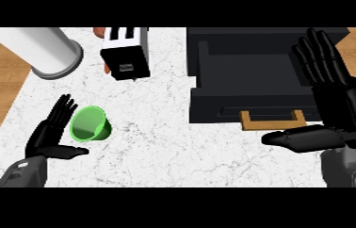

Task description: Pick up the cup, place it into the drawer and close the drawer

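The green cup (90,124) lies tipped on its side on the white marbled table (167,142), well to the left of the dark drawer (250,88), its open mouth turned toward the upper left. The drawer is pulled out toward the robot, its inside showing as a dark hollow, and a tan handle (272,121) juts from its front edge.

The left hand (50,140) stands far left of the drawer, just beside the cup on the cup's left side. Its fingers (61,110) are straight and spread apart, pointing up and slightly right, with the thumb stretched out below the cup; whether any finger touches the cup's rim cannot be told, and nothing is held.

The right hand (327,123) rises at the drawer's right edge, overlapping the drawer's right side in the view. Its fingers are straight and apart, pointing upward, and its thumb reaches left toward the tan handle without closing on it.

Left of the drawer, at the far side of the table, a black and white toaster (125,52) stands, and farther left again a tall white cylinder (45,50) with a grey rim sits at the table's corner
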Robot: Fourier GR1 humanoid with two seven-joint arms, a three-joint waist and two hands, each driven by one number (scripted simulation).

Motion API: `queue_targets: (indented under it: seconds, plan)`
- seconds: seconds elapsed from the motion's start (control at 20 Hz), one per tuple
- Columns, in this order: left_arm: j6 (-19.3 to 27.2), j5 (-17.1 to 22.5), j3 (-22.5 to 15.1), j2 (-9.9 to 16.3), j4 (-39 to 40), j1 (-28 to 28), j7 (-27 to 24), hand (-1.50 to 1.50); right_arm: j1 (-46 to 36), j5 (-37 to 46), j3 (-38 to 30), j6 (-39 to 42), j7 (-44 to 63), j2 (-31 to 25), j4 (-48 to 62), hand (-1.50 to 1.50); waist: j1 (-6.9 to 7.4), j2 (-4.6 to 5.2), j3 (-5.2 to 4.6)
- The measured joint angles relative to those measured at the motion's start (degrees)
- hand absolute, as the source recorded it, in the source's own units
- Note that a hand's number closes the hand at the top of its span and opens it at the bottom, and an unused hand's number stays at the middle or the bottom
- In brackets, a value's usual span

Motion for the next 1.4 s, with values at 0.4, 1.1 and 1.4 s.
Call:
queue_targets:
  seconds: [0.4, 1.1, 1.4]
  plan:
    - [3.31, -2.28, 0.01, -0.68, 9.38, -2.67, -7.27, -1.50, -0.76, -0.90, -0.21, 0.55, 1.64, -0.41, -0.71, -1.50, -0.53, 0.25, -0.12]
    - [5.00, -3.96, -0.44, -2.65, 13.68, -5.98, -11.32, -1.50, -2.17, -2.06, -1.12, 1.12, 2.98, -1.22, -0.82, -1.50, -1.14, 0.54, -0.21]
    - [3.10, -4.10, -0.86, -4.27, 14.21, -7.39, -10.58, 1.50, -3.78, -2.26, -1.58, 1.02, 3.32, -1.49, 0.51, -1.50, -1.15, 0.61, -0.23]
